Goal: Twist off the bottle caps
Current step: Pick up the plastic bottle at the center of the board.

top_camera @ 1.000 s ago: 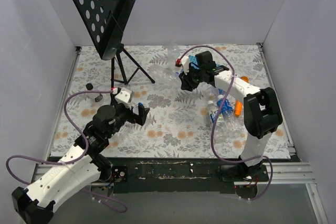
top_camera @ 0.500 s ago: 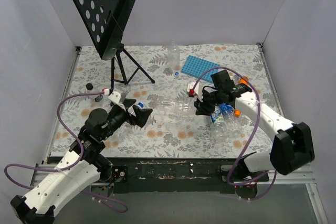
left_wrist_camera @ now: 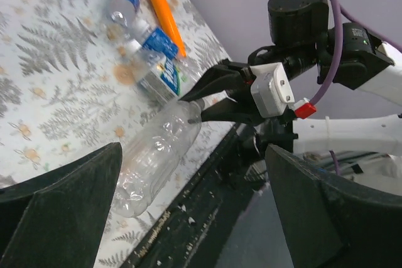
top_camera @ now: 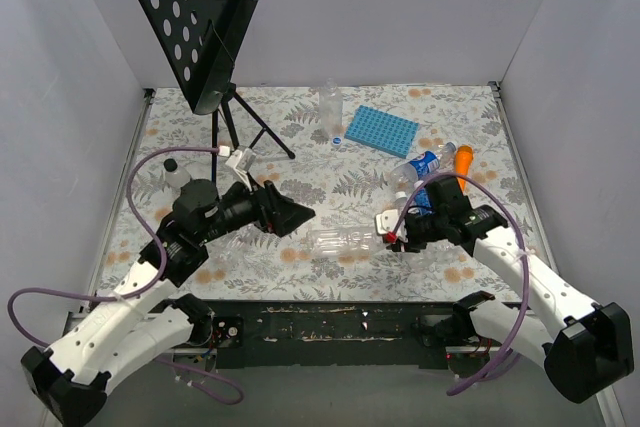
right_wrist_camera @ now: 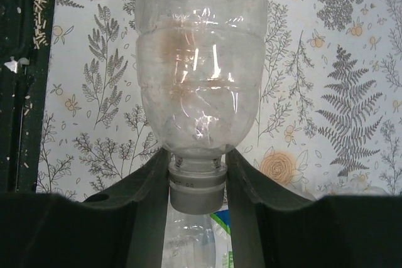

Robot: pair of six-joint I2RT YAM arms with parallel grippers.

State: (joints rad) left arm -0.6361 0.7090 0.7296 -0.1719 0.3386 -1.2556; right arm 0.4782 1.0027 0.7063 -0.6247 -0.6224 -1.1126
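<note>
The right tool (top_camera: 388,238) is clamping the cap (right_wrist_camera: 196,187) of a clear bottle (top_camera: 340,240) held up above the bench (top_camera: 330,177) near its front edge, while the left tool (top_camera: 298,215), jaws wide apart, is facing the bottle's base, probably to steady it for twisting.

Plain pale grey-lilac walls close the space on three sides: a back wall (top_camera: 400,17), a left wall (top_camera: 60,127) and a right wall (top_camera: 590,97). The light is soft and even, with only faint shadows. The surface (top_camera: 470,122) is covered in a white cloth printed with grey ferns and small orange flowers. A black perforated music stand (top_camera: 190,22) stands at its back left corner on tripod legs (top_camera: 240,132). A dark scuffed strip (top_camera: 330,322) and metal rails (top_camera: 560,322) run along the near edge.
</note>
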